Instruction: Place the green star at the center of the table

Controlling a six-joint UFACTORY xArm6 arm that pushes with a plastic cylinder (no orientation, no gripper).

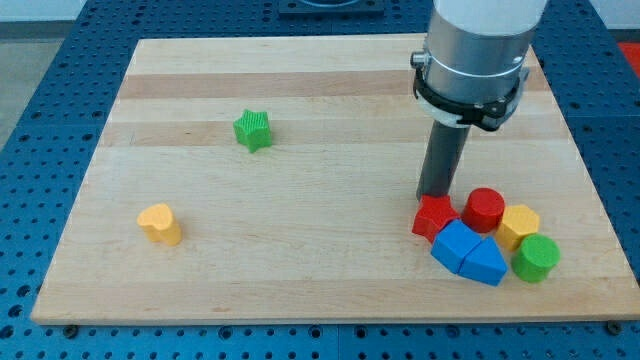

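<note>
The green star (254, 130) lies on the wooden board (330, 110) in the upper left part of the view. My tip (433, 197) is at the view's right, far from the star, just above the red star-shaped block (434, 218) and touching or nearly touching its top edge. The arm's grey body rises above the rod at the view's top right.
A cluster sits at the lower right: a red cylinder (484, 209), a yellow hexagonal block (518, 225), a green cylinder (536, 258), and two blue blocks (456, 246) (487, 263). A yellow block (160, 223) lies at the lower left.
</note>
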